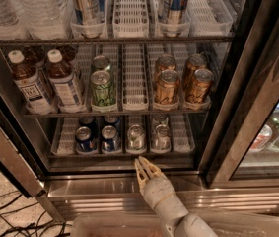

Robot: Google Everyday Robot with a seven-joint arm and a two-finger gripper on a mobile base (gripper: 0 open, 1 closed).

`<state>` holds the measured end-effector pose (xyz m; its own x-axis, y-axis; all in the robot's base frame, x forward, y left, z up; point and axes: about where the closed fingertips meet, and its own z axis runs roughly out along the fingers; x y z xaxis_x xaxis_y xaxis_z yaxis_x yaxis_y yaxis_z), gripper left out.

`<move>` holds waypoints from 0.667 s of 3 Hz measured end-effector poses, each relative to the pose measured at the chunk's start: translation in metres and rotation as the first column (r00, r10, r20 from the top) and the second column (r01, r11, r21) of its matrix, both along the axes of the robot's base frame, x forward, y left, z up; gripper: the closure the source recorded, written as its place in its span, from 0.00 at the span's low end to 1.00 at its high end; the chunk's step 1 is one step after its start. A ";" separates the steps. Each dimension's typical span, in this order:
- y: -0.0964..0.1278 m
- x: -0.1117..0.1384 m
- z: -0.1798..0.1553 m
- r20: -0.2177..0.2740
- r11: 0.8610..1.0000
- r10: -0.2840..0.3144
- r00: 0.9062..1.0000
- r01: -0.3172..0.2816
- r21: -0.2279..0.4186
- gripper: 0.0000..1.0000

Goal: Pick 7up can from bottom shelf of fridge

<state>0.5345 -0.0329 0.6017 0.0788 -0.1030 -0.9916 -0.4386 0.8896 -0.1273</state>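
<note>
The fridge stands with its door open. On its bottom shelf, a wire rack with white lane dividers, two silvery-grey 7up cans stand side by side at the front, one in the middle and one to its right. Another silvery can stands behind the right one. My gripper is just below and in front of the shelf's front edge, over the steel base panel, pointing up at the middle can. It is open and empty, and its fingers show close together.
Dark blue cans stand left of the 7up cans. The rack above holds tea bottles, a green can and gold cans. The open door's frame is at the left. A second fridge is at the right. Cables lie on the floor.
</note>
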 end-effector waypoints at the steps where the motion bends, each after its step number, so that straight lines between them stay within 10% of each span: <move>1: 0.000 0.000 0.000 0.000 1.000 0.000 1.000 0.000 0.000 0.69; 2: 0.000 0.000 0.000 0.000 1.000 0.000 1.000 0.000 0.000 0.56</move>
